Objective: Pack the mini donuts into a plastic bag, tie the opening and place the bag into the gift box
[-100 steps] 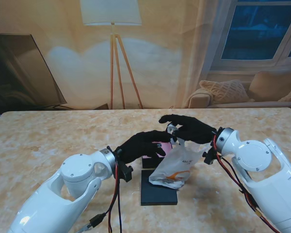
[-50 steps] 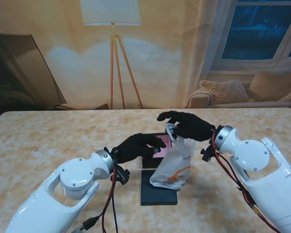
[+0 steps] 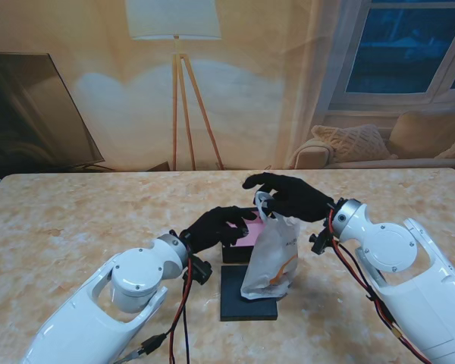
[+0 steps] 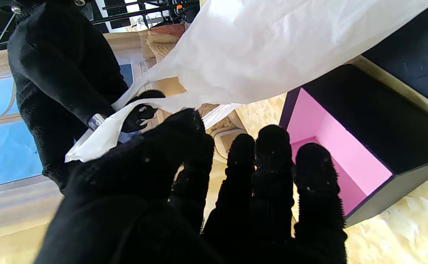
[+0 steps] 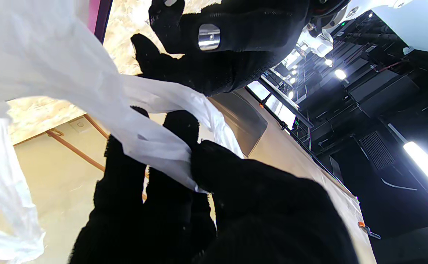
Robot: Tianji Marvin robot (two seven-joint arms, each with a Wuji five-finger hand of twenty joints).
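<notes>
We see the plastic bag [image 3: 273, 254] hanging from our right hand [image 3: 288, 197], its bottom near the black lid [image 3: 246, 302] and blocking the box's 3 o'clock side. Our left hand [image 3: 220, 226] hovers at the 9 o'clock edge of the pink-lined gift box [image 3: 241, 239], crowding its mouth. Bare table [image 3: 76, 220] lies open toward 9 and 12 o'clock.

Beyond the marble-patterned table's [image 3: 76, 220] far edge stand a tripod floor lamp [image 3: 178, 83], a dark screen [image 3: 30, 114] at left, and a cushioned sofa [image 3: 387, 148] under a window [image 3: 409, 45].
</notes>
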